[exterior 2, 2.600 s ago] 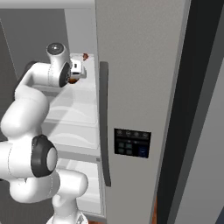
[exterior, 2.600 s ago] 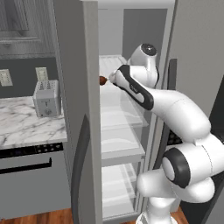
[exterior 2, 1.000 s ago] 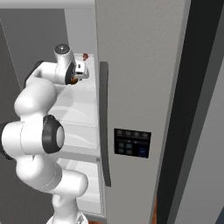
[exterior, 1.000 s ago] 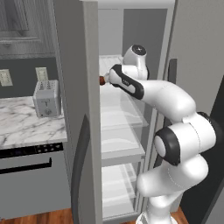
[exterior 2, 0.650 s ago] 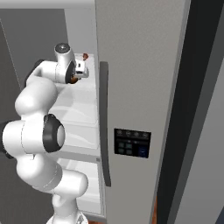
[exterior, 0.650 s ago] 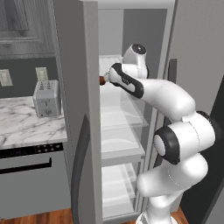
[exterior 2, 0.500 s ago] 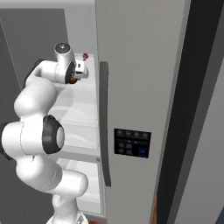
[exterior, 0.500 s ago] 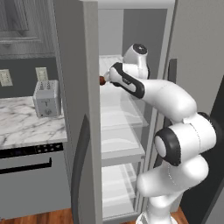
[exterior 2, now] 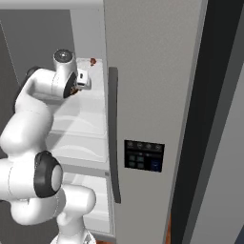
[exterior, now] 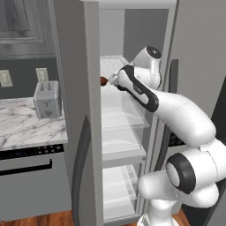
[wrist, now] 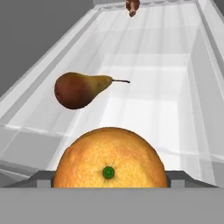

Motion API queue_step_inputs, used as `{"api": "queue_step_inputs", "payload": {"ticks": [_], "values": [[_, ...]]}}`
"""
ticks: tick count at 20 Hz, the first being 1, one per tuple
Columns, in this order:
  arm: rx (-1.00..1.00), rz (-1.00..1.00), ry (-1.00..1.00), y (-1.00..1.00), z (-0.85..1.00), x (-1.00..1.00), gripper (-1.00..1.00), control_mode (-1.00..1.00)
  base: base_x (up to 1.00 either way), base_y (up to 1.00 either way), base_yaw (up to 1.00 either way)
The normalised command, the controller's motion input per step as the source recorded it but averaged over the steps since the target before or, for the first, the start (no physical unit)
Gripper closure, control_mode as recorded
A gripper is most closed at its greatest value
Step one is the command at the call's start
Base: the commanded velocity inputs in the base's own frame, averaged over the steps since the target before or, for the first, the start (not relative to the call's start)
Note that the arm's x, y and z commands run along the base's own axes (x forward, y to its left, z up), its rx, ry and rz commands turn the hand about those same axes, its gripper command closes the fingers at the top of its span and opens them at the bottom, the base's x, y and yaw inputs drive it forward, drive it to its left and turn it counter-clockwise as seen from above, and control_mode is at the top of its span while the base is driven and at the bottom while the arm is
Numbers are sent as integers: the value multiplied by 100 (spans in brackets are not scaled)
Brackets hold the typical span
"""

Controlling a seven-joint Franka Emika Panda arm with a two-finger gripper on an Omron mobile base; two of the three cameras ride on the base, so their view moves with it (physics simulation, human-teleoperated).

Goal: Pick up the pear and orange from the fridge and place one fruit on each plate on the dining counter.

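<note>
The orange sits large at the bottom of the hand view, squeezed between the two fingertips of my gripper, which is shut on it. Just beyond it the reddish-brown pear lies on its side on the white fridge shelf, apart from the orange. In the left base view my gripper reaches over the upper shelf of the open fridge, with a dark reddish fruit at its tip. The right base view has the hand at the same shelf. The plates and the dining counter are out of view.
The open left fridge door stands close to my arm. The shut right door with its black dispenser panel is on the other side. A small brown item lies at the shelf's back. A toaster stands on the marble worktop.
Since the earliest frames the arm has hardly changed its pose at the upper shelf. Over the last second its elbow swings lower.
</note>
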Motion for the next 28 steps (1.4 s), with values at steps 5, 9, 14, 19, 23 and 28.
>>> {"api": "queue_step_inputs", "payload": {"ticks": [5,9,14,19,23,28], "values": [[-1,0,-14,0,14,-92,100,-100,0,0,0],[-7,0,-4,-4,7,-91,100,-100,0,0,0],[-8,3,-1,-13,-5,-86,100,-100,0,0,0],[-8,0,0,-13,-6,-87,100,-100,0,0,0],[-1,0,0,-22,-4,-93,100,-100,0,0,0],[-2,0,2,-15,-3,-75,100,-100,0,0,0]]}}
